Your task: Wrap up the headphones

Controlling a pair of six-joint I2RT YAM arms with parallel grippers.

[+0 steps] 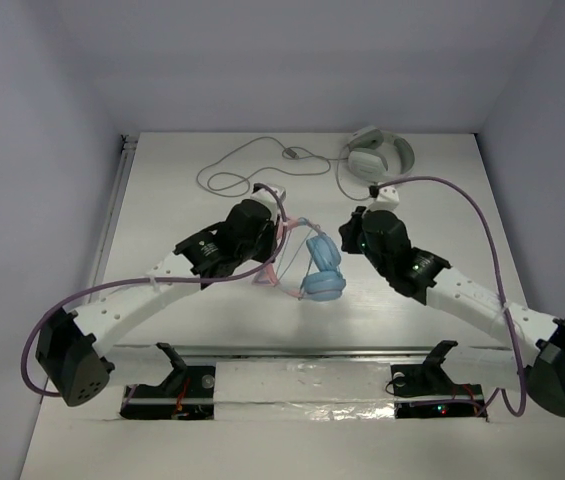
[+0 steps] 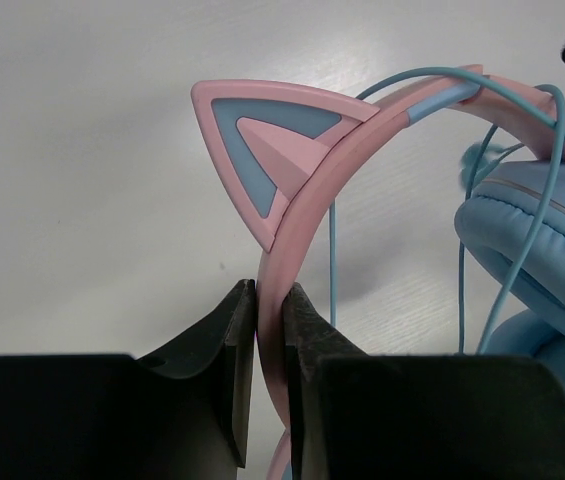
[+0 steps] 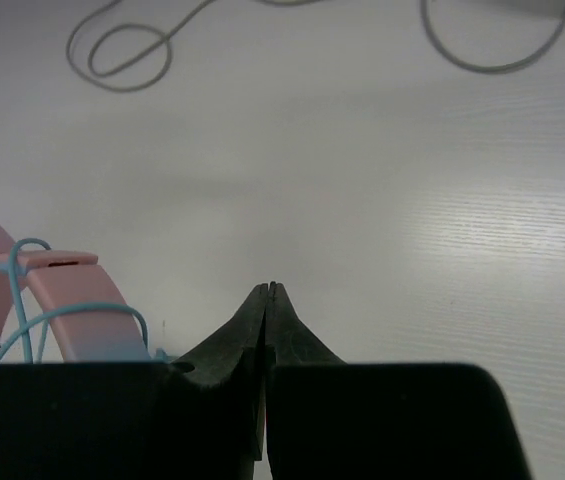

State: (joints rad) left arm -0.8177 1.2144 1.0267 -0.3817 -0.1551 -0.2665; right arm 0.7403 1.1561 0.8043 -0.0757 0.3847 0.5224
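No text, label, brand, number or sign can be read in any of the views. The dark wrist housings of the left arm and the right arm each show a tiny light speck in the top view, too small to tell whether it is lettering. Seen close from the left wrist, the headphones carry only a blue triangle set in the pink ear, with no lettering on it.
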